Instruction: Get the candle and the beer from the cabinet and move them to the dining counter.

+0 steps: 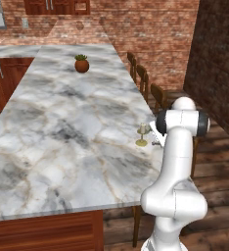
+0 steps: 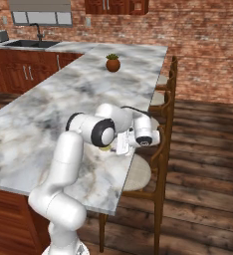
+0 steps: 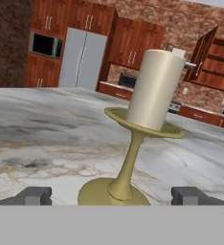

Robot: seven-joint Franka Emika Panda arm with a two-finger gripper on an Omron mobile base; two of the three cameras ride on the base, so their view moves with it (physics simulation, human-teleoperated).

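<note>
Wide-open end effector holds nothing; its fingertips stand apart on either side of the candle, not touching it. That candle stands upright on the marble bench near the chair-side edge, with a potted plant far off toward the bench's other end.

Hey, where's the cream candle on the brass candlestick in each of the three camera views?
Left base view: the cream-white candle on its brass candlestick stands near the right edge of the white-grey marble dining counter, just left of the arm.
Right base view: a yellow sliver peeks below the arm's dark joint.
Hand view: large and centred, upright between the open claw tips.
Shared landmark: the round brown plant pot in both base views.
</note>
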